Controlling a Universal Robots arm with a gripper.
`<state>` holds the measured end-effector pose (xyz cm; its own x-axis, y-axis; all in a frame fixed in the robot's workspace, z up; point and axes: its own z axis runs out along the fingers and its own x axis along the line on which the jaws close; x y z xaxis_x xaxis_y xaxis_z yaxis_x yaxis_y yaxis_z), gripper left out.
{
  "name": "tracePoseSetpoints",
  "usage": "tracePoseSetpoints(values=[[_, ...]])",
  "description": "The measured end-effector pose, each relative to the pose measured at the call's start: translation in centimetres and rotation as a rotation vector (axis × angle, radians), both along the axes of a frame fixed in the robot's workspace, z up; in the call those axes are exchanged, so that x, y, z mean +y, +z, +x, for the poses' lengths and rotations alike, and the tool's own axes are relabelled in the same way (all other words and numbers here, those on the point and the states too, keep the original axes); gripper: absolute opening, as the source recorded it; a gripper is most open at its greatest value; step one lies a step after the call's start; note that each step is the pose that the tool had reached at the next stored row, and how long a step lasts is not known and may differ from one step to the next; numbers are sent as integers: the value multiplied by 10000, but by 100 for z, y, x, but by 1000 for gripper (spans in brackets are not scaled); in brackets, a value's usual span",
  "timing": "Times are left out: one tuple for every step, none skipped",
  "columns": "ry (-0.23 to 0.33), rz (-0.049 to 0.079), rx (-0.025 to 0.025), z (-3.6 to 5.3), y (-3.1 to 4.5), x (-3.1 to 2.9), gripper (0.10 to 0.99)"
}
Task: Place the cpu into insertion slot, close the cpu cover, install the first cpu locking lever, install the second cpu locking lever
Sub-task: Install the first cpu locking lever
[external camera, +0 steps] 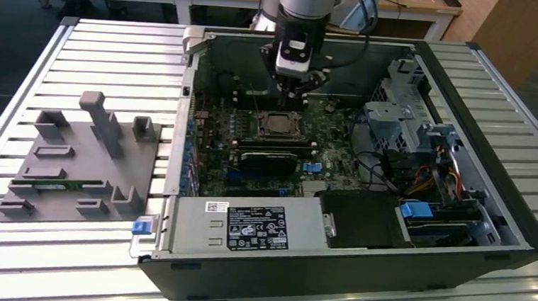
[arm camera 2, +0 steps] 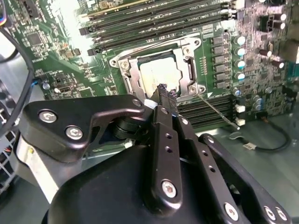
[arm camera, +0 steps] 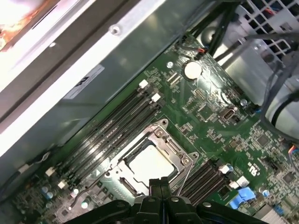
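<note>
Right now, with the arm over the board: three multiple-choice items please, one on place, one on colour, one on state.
1. Where is the cpu? A between the jaws; B seated on the board, inside the cpu cover; C loose beside the cpu cover.
2. What colour is the board? A blue; B red; C green.
3. How does the cpu cover lie? A flat around the chip; B tilted upright; C taken off.

1 B: both wrist views show the pale chip framed by the cover, and the jaws of the gripper are shut with no chip between them.
2 C: the board's bare surface is green in all three views.
3 A: the metal frame lies level around the chip.
</note>
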<state>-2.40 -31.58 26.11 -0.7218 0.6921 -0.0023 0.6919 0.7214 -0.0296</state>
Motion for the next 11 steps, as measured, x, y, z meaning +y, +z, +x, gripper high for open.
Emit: tracePoseSetpoints(values=[[109,0,0,-2,0,0,106],[209,-1,1,-5,0,0,106],[307,-1,0,-8,0,0,106],[427,-1,1,-10,0,0,106],[552,0,0,-11,0,0,106],[694,0,1,-11,0,0,106],[833,0,0,-12,0,0,106],[982,0,1,-12,0,0,106],[1139,0,0,-12,-1,0,106],[1292,0,0,-12,-1,0,106],[1429,0,0,-12,-1,0,106]])
